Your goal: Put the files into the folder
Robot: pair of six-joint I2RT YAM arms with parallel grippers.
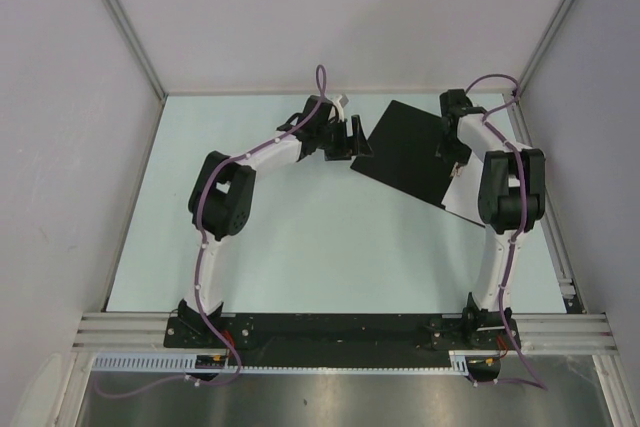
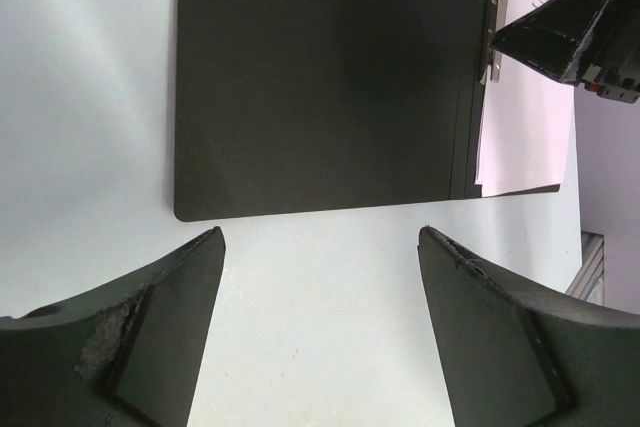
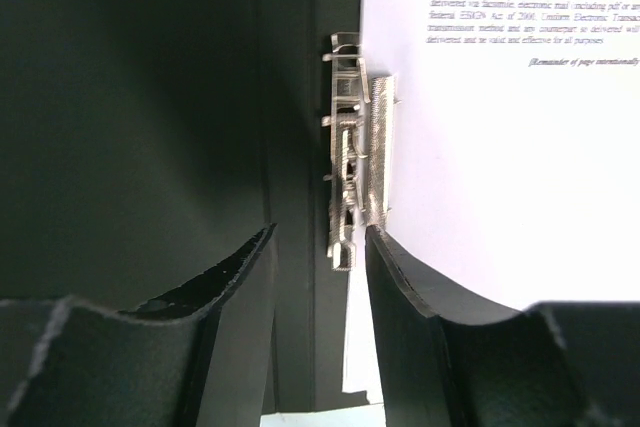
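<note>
The folder [image 1: 405, 147] lies open on the table, its black inside up. White files [image 1: 463, 199] lie on its right half; the top sheet [image 3: 500, 147] bears black text. A metal clip [image 3: 355, 157] sits at the spine, at the sheet's edge. My right gripper [image 3: 320, 237] is open, its fingertips either side of the clip's near end, holding nothing; it shows in the top view [image 1: 450, 152] over the folder's right part. My left gripper [image 2: 320, 247] is open and empty just off the folder's left edge [image 2: 320, 77], over bare table; it shows in the top view [image 1: 355, 142].
The pale table [image 1: 300, 237] is walled at the back and both sides. A metal rail [image 1: 565, 277] runs along its right edge. A right finger [image 2: 570, 32] reaches over the clip [image 2: 492, 22] in the left wrist view.
</note>
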